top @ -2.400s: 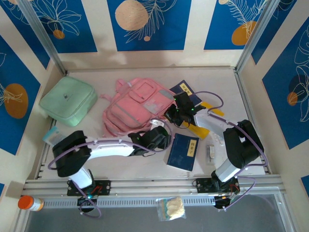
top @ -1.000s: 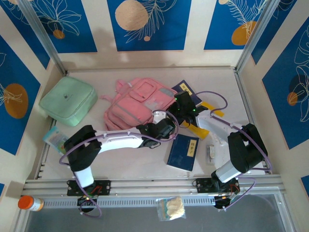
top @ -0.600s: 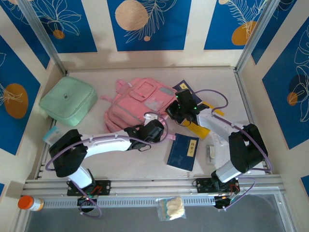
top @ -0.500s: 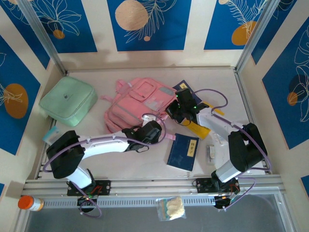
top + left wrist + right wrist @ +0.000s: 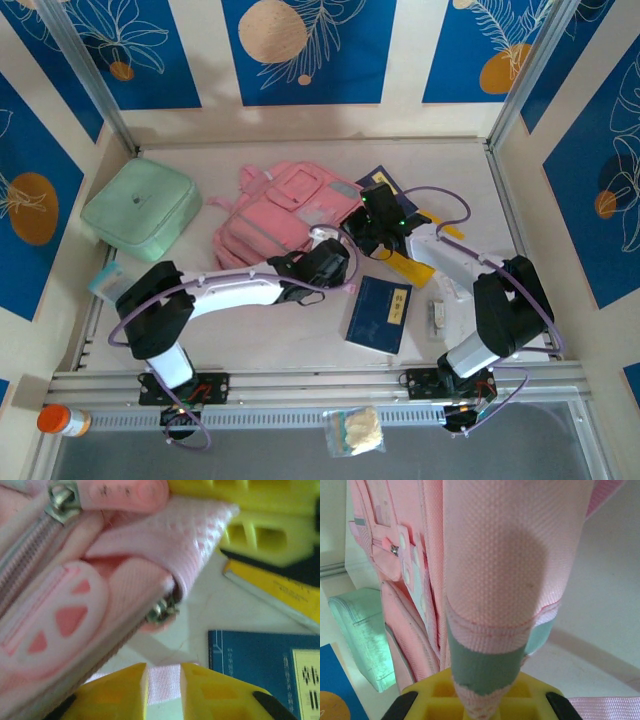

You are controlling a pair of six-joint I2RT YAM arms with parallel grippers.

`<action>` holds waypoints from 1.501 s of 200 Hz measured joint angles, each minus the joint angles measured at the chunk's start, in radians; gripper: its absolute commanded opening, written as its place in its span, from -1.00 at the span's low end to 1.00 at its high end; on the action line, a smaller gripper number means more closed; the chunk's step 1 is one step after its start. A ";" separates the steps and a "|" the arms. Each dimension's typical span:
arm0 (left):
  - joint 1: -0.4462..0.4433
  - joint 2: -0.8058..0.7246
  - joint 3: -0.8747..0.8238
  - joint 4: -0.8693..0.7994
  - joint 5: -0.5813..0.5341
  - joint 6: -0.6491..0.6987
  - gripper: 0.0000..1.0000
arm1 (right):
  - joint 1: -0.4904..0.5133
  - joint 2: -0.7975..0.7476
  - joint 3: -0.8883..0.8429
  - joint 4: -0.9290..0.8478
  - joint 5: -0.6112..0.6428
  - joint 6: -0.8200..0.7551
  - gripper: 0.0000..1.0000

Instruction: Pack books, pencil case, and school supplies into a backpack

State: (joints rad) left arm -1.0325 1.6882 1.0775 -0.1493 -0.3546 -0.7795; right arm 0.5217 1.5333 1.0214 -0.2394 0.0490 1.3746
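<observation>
Both arms meet at the right edge of the backpack.
The right end effector is clenched on the backpack's pink fabric. The left end effector has its jaws slightly apart, and its grip cannot be told. The backpack lies mid-table, with a navy book near-right of it.

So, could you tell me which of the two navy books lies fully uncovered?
The navy book nearer the arm bases: its whole cover and yellow label show. The far navy book, beside the backpack, is partly hidden under the right gripper.
</observation>
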 measured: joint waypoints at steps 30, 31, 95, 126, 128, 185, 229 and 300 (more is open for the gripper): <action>0.000 0.048 0.097 -0.097 -0.067 -0.035 -0.16 | 0.000 -0.014 0.000 0.000 0.002 0.018 -1.00; 0.000 0.049 0.100 -0.100 -0.069 -0.035 -0.16 | 0.000 -0.015 0.000 0.000 0.002 0.019 -1.00; -0.006 0.099 0.201 -0.192 -0.197 -0.112 -0.08 | 0.003 -0.026 0.011 0.018 0.005 0.080 -1.00; -0.005 0.132 0.255 -0.243 -0.276 -0.142 -0.28 | 0.003 -0.039 -0.001 0.049 0.010 0.106 -1.00; -0.005 0.132 0.257 -0.245 -0.281 -0.139 -0.29 | 0.003 -0.041 -0.003 0.051 0.012 0.108 -1.00; 0.002 0.135 0.264 -0.250 -0.331 -0.128 -0.79 | 0.005 -0.065 -0.014 0.065 0.031 0.118 -1.00; 0.007 0.130 0.248 -0.211 -0.317 -0.079 -1.00 | 0.003 -0.065 -0.014 0.067 0.031 0.107 -1.00; 0.032 0.005 0.103 -0.101 -0.153 -0.003 -1.00 | -0.015 -0.063 -0.007 0.055 -0.015 0.059 -1.00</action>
State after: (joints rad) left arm -1.0004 1.6928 1.1805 -0.2508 -0.5072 -0.7822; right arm 0.5068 1.4704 1.0142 -0.1844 0.0338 1.4338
